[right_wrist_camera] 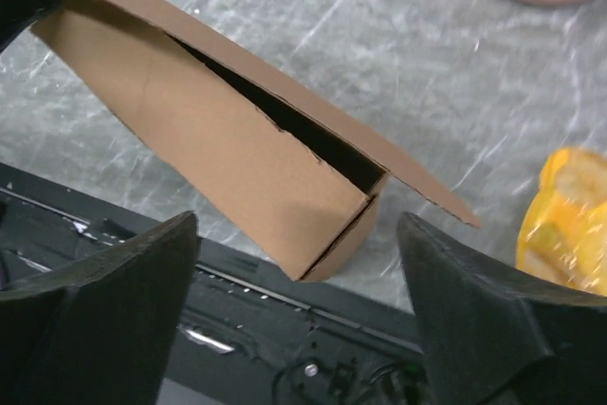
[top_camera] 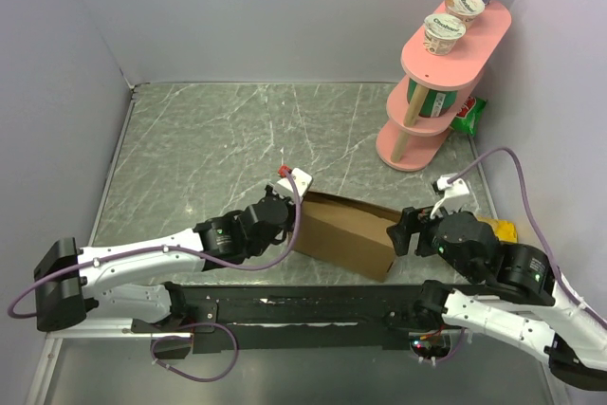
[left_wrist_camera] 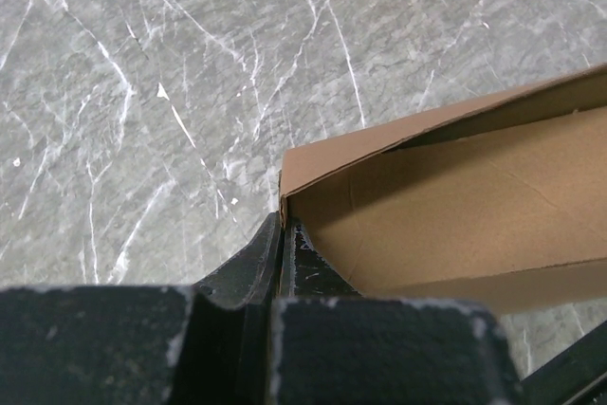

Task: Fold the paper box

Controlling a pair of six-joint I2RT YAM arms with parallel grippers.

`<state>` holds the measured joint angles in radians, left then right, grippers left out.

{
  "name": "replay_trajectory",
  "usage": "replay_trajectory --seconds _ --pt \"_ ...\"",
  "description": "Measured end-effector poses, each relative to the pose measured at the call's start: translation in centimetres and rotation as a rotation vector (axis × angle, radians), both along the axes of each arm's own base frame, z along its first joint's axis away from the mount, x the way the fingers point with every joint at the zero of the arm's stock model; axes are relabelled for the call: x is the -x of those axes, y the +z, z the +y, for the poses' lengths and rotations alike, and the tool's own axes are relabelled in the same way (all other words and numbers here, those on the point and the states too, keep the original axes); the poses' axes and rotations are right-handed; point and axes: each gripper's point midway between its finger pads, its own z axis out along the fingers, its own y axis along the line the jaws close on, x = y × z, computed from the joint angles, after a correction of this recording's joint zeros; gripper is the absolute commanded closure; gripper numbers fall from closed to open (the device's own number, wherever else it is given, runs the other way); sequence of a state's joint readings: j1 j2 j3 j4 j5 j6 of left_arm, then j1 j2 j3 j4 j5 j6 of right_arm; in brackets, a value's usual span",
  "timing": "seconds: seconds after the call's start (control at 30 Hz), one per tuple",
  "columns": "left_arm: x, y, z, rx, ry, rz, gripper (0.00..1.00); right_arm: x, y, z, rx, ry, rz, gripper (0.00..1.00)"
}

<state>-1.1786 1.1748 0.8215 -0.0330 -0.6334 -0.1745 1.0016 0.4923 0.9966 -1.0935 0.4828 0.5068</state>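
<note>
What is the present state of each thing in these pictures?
brown cardboard paper box: partly folded, lid ajar.
left end effector: shut on the box's corner.
right end effector: open, facing the box's other end, holding nothing.
pink tiered stand: upright.
three yogurt cups: upright, lids on, on the stand's top tier.

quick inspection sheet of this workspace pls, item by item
surface: grey veined table, white scuffs
job's things: paper box, brown, partly folded, lid flap ajar, near edge between the arms
clutter: pink shelf far right carrying yogurt cups; green packet behind it; yellow packet by the right arm
grippers: left gripper, fingers shut on the box's left corner; right gripper open at its right end, not gripping
cables: purple cable looping off each arm
surroundings: plain grey walls on three sides
</note>
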Motion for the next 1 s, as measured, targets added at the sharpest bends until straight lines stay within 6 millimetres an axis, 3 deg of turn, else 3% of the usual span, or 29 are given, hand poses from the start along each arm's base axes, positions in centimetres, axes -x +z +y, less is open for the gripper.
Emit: replay_trajectory --seconds 0.13,0.33,0.5,0.8,1.0 --pt "0.2 0.0 0.4 0.003 -0.014 0.001 0.99 0.2 -1.1 0.4 -0.058 -0.043 0.045 0.17" --pt "0.6 0.0 0.9 0.0 -0.029 0.002 0.99 0.2 -6.0 1.3 -0.154 -0.107 0.104 0.34" --pt "0.6 -0.1 1.3 -0.013 -0.027 0.002 0.99 -0.5 -6.0 1.7 -0.282 -0.168 0.071 0.4" --pt "0.4 -0.1 1.6 -0.021 -0.011 -0.002 0.99 -1.1 -6.1 1.5 -0.346 -0.225 0.052 0.57" --pt "0.1 -0.1 3.1 -0.042 0.039 -0.004 0.99 -2.1 -6.3 2.7 -0.394 -0.234 0.026 0.63"
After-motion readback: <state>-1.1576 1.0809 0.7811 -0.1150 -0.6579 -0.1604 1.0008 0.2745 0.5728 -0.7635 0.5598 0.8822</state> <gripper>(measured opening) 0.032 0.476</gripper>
